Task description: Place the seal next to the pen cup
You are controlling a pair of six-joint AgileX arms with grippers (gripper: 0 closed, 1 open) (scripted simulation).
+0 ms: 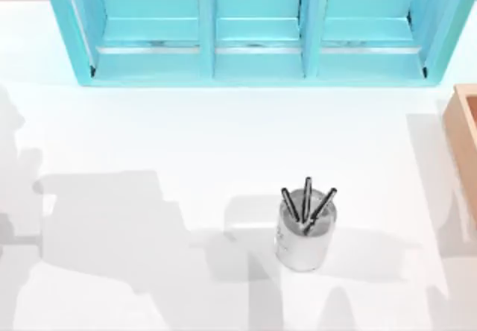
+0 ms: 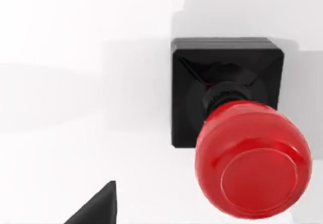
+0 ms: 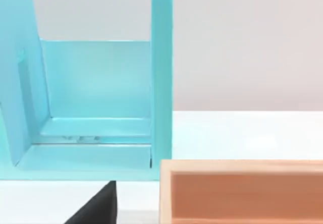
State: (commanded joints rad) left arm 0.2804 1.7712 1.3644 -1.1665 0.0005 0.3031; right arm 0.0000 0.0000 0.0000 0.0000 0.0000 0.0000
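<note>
Red-knobbed, the seal [image 2: 237, 133] stands upright on the white table [image 1: 186, 137], directly beneath my left wrist camera, so my left arm is nearer. Whether either gripper's jaws are parted, I cannot tell. The pen cup [image 1: 305, 230] stands near-centre; shelf [image 1: 253, 33] far.

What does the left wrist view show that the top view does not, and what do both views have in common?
The left wrist view has the seal, red knob on a black square base, standing on the table, plus a black tip of the left pincer. The top view has the pen cup with three dark pens, the blue shelf unit at the back and an orange box at the right edge. Both share the white table.
</note>
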